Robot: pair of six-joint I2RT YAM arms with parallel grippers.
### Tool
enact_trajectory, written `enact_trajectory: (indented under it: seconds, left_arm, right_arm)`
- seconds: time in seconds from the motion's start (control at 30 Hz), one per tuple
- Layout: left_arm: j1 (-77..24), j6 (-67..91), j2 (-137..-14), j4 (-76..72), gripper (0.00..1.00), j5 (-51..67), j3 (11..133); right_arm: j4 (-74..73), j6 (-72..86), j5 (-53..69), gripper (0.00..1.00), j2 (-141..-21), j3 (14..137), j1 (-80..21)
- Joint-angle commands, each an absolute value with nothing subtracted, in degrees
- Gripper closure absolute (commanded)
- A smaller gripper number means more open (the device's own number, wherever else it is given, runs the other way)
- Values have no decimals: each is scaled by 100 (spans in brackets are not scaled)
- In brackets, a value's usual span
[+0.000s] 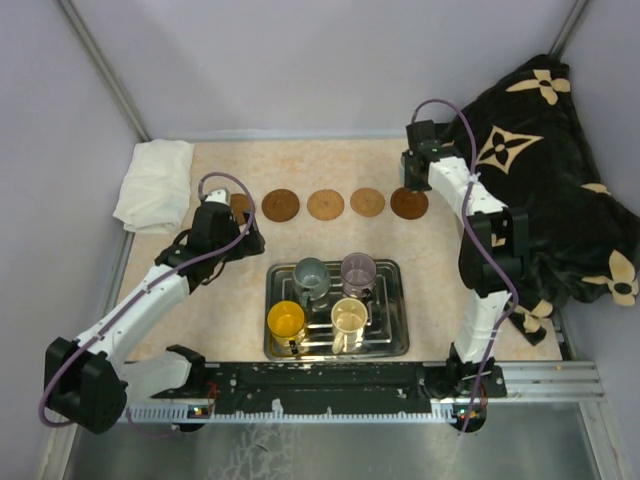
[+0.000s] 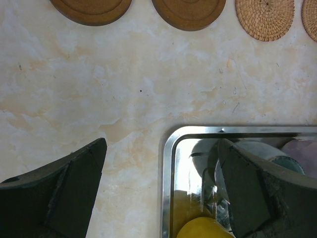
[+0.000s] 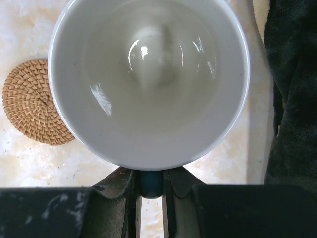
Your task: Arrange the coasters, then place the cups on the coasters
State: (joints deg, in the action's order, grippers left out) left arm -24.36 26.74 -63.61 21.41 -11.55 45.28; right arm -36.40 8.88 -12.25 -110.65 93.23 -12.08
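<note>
We are logging a marbled table (image 1: 300, 165), pale walls (image 1: 300, 60); coasters (image 1: 326, 204) are lying beyond the tray (image 1: 400, 300), the leftmost half hidden. Left gripper (image 2: 162, 144) is gaping empty at the tray's corner; right gripper (image 3: 150, 183) is pinching a cup (image 3: 148, 74) by its handle beyond the tray.

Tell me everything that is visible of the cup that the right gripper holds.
The cup is round, with a glossy, whitish, empty inside. It is upright, its mouth toward the wrist camera. The right gripper is shut on its dark bluish handle. A woven coaster lies beside it, partly hidden by its rim. The cup is over a dark brown coaster, but whether it rests on anything cannot be told.
</note>
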Motion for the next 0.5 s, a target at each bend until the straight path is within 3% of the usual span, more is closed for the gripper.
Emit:
enact_trajectory:
  seconds: [0.0, 0.47]
  left_arm:
    - [-2450, 2732, -6367, 2130, 0, -1185, 4699]
    - [-2444, 2790, -6348, 2169, 0, -1106, 4668]
  right_arm:
    - [-3613, 1034, -1156, 100, -10910, 9833, -1204]
    - [-3803, 1204, -1042, 100, -10696, 9280, -1204]
